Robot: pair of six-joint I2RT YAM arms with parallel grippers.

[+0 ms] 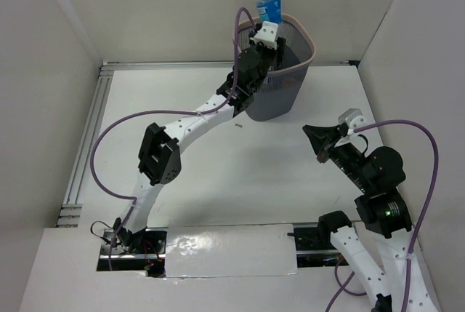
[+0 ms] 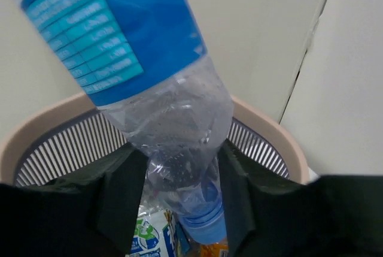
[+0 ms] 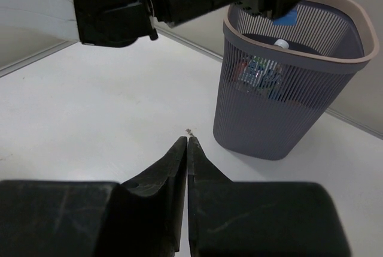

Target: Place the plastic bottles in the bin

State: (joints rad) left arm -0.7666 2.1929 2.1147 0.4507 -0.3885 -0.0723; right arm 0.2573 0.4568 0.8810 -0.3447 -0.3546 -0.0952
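the left gripper (image 2: 179, 191) is opening around the shoulder of a blue-labelled water bottle (image 2: 161, 89), cap down, long axis tilting up and away from the fingers. the bin (image 2: 266, 128) opens directly beneath this gripper, so letting go should drop it in. the right gripper (image 3: 187, 149) is pinched shut and empty, the bin well ahead of it. only the left wrist view shows the cap inside the rim, above other bottles (image 2: 146, 233).

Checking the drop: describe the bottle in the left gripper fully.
The bottle is clear, thin, crinkled plastic with a blue label printed in white and a blue cap. It looks empty apart from droplets inside. It hangs tilted, cap down, over the bin, its shoulder between the left gripper's fingers.
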